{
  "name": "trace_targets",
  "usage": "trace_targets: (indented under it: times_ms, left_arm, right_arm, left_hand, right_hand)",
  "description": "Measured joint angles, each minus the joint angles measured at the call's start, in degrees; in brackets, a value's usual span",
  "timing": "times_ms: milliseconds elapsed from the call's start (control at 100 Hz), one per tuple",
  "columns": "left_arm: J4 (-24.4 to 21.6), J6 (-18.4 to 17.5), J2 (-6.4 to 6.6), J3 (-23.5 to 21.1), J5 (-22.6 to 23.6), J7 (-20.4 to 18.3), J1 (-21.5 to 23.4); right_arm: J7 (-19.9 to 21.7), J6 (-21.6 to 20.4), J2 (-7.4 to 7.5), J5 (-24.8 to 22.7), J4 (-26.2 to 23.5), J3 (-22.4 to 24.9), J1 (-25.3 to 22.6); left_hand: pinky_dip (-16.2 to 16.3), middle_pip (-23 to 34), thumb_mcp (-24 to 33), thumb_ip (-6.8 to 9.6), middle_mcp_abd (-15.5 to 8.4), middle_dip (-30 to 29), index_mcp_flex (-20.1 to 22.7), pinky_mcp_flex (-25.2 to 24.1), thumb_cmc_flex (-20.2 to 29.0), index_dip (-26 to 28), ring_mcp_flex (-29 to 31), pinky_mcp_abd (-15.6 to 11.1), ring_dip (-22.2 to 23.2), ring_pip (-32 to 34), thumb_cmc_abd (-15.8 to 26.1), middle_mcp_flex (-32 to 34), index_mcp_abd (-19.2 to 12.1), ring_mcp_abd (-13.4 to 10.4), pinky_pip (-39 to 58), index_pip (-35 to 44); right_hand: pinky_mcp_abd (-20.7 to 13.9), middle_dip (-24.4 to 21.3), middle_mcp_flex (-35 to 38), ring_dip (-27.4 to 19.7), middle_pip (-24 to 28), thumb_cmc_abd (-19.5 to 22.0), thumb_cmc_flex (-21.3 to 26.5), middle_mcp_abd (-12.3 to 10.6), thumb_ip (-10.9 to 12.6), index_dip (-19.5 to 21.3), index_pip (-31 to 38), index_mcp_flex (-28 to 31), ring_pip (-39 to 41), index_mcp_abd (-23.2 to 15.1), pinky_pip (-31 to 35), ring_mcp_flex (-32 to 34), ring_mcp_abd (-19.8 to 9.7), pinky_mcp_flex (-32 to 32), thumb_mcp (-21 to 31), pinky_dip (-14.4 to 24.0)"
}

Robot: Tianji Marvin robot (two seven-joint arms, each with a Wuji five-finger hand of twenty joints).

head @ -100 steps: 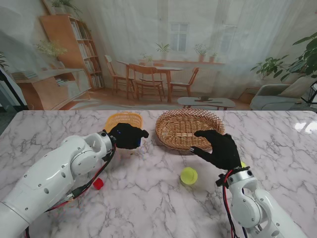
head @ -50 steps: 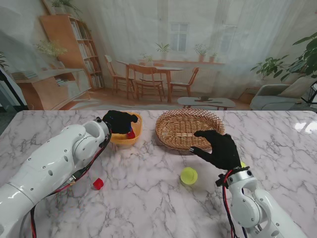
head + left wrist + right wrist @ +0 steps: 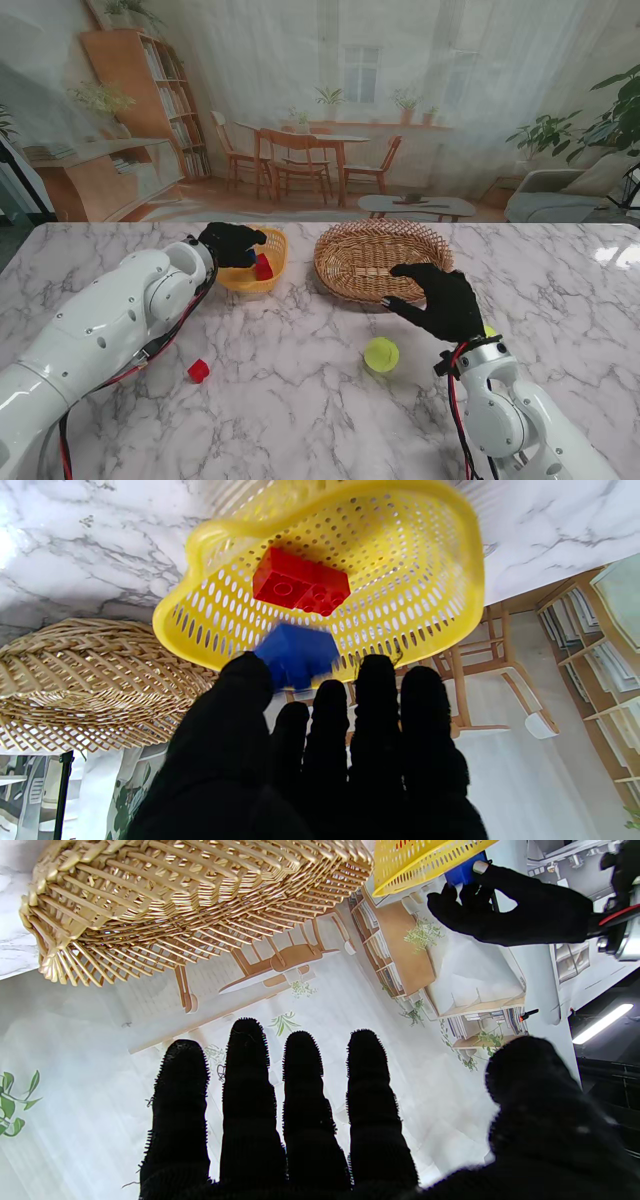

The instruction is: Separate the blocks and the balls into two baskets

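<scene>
Much of the left hand (image 3: 232,243) is hard to read from the stand camera, where its black glove merges into one dark shape over the left rim of the yellow perforated basket (image 3: 272,275); the left wrist view shows a blue block (image 3: 296,655) between thumb and fingers, blurred, and it seems pinched there, though whether the fingers truly clamp it I cannot tell. A red studded block (image 3: 300,587) lies inside that basket, partly hidden by the hand in the stand view. The right hand (image 3: 443,297) hovers with fingers spread and empty just on my side of the oval wicker basket (image 3: 340,268), covering its near right rim; the wicker basket's floor shows only weave. A yellow-green ball (image 3: 381,354) sits on the table near that hand, to its left and nearer to me, and a sliver of a second ball (image 3: 490,331) peeks out behind the right wrist, mostly hidden. A small red block (image 3: 198,371) rests alone beside the left forearm, well apart from both baskets. The surface is white marble (image 3: 300,410) with grey veins; behind it hangs a printed backdrop of bookshelves, dining chairs and plants. Only the right wrist camera catches the left hand from the side, with blue showing at its fingertips under the yellow rim
</scene>
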Motion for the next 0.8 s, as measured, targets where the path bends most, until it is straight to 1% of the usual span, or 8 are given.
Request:
trace_targets:
  times_ms: [50,160,210,310,410,550,630,800]
  left_arm:
    - [0.27,0.11,0.04,0.41,0.27,-0.09,-0.25]
    - [0.66,0.09,0.11,0.59,0.73,-0.38,-0.44]
    - [0.66,0.0,0.18,0.42,1.09,-0.72,-0.4]
    - [0.28,-0.56,0.33,-0.84,2.66,-1.18,0.13]
    - [-1.45,-2.29,0.59,-4.2,5.35,-1.69,1.85]
    - [-5.59,-4.97,1.36,-9.01,9.35,-2.59,4.88]
    - [-8.79,-6.28,1.71,-12.25,9.98,-5.84,6.98]
    - [-13.13,-10.25,2.12,-18.02,14.24,-6.25,11.39]
  right_arm:
    - [0.0,0.0,0.0,0.01,0.01,0.0,0.01]
    - [-0.03,0.02,0.0,0.03,0.02,0.01,0.0]
    - [-0.08,0.02,-0.01,0.04,0.02,0.04,-0.01]
    - [-0.1,0.02,-0.01,0.04,0.02,0.05,-0.01]
    - [-0.06,0.04,-0.01,0.07,0.04,0.05,-0.01]
    - [0.1,0.13,-0.01,0.12,0.05,0.03,0.02]
    - [0.12,0.15,0.0,0.12,0.07,0.02,0.03]
    - [0.13,0.16,0.0,0.13,0.08,0.01,0.03]
  left_hand:
    - [-0.09,-3.71,-1.22,0.0,0.89,-7.36,-0.03,-1.64,-0.72,-2.09,-1.59,0.32,-4.28,-3.91,0.46,-1.36,-0.06,0.71,-1.96,-3.27]
    - [-1.47,-10.32,-3.83,0.0,1.73,-16.58,-1.06,-5.21,-3.08,-5.24,-5.59,1.39,-12.3,-9.99,1.77,-4.99,-0.1,2.16,-6.05,-8.5]
    - [-2.16,-12.16,-4.34,0.0,2.14,-18.75,-1.58,-6.58,-3.69,-6.19,-6.68,1.94,-14.78,-11.51,2.43,-6.27,-0.15,2.36,-7.73,-10.06]
    - [-3.2,-13.4,-6.14,-0.16,2.23,-20.89,-1.58,-8.32,-5.71,-6.6,-8.24,2.01,-17.04,-12.94,3.1,-7.29,-0.16,2.97,-9.6,-10.78]
    - [-4.29,-14.33,-6.42,-0.2,2.32,-21.82,-1.58,-10.1,-7.35,-6.88,-9.69,2.78,-18.97,-14.06,3.87,-7.65,-0.18,3.15,-11.78,-11.23]
    - [-4.54,-15.39,-6.59,-0.8,2.19,-22.68,-0.72,-12.3,-11.08,-6.89,-10.65,3.7,-21.11,-15.51,7.47,-7.65,-0.56,3.15,-13.33,-11.36]
    - [-4.55,-16.54,-7.1,-0.81,2.19,-23.14,-0.68,-13.18,-13.0,-6.89,-11.65,4.37,-21.81,-16.31,9.0,-7.65,-1.05,3.6,-14.52,-11.8]
    - [-4.6,-17.39,-7.22,-0.82,2.19,-23.16,-0.05,-14.02,-13.91,-6.89,-11.65,5.02,-22.43,-16.86,9.01,-7.62,-1.52,3.64,-16.06,-12.37]
  right_hand:
    - [0.0,0.0,0.0,0.0,0.0,0.0,0.0,0.0,0.0,0.0,0.0,0.0,0.0,0.0,0.0,0.0,0.0,0.0,0.0,0.0]
    - [0.0,0.0,0.0,0.0,0.0,0.0,0.0,0.0,0.0,0.0,0.0,0.0,0.0,0.0,0.0,0.0,0.0,0.0,0.0,0.0]
    - [0.0,0.0,0.0,0.0,0.0,0.0,0.0,0.0,0.0,0.0,0.0,0.0,0.0,0.0,0.0,0.0,0.0,0.0,0.0,0.0]
    - [0.0,0.0,0.0,0.0,0.0,0.0,0.0,0.0,0.0,0.0,0.0,0.0,0.0,0.0,0.0,0.0,0.0,0.0,0.0,0.0]
    - [0.0,0.0,0.0,0.0,0.0,0.0,0.0,0.0,0.0,0.0,0.0,0.0,0.0,0.0,0.0,0.0,0.0,0.0,0.0,0.0]
    - [0.0,0.0,0.0,0.0,0.0,0.0,0.0,0.0,0.0,0.0,0.0,0.0,0.0,0.0,0.0,0.0,0.0,0.0,0.0,0.0]
    - [0.0,0.0,0.0,0.0,0.0,0.0,0.0,0.01,0.0,0.0,0.0,0.0,0.0,0.0,0.0,0.0,0.01,0.0,0.0,0.0]
    - [0.0,0.0,0.01,0.0,0.0,0.0,0.0,0.02,0.0,0.0,0.0,0.0,0.0,0.0,0.0,0.0,0.01,0.0,0.0,0.0]
